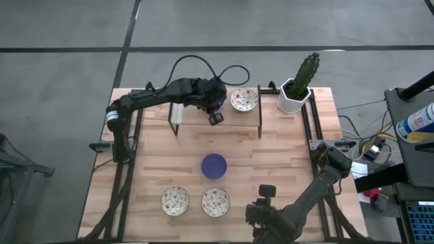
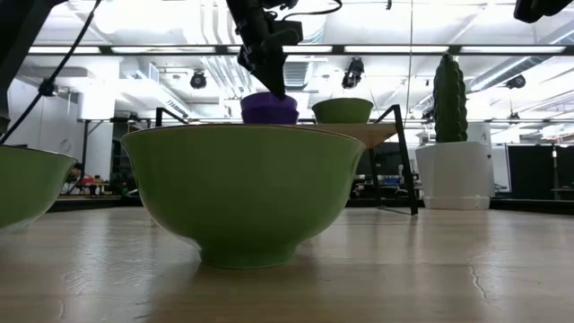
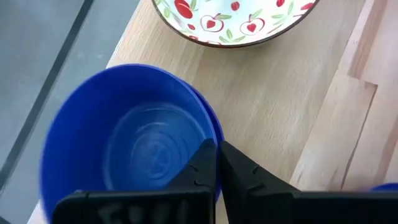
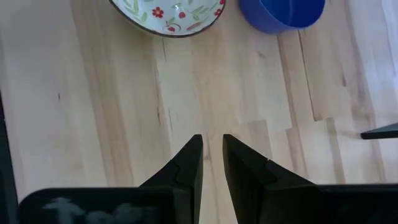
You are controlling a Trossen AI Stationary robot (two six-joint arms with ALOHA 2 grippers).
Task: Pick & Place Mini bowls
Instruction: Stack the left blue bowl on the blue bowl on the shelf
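Pinching the blue bowl's rim on the far shelf, left gripper sits directly above it, floral bowl just right.

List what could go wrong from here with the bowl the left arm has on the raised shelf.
The left gripper pinches only the rim of the blue bowl with its fingers, so the bowl could tip or slip. That bowl sits close to the shelf's edge and may drop off when released. The floral bowl stands nearby on the shelf; a swing could knock it.
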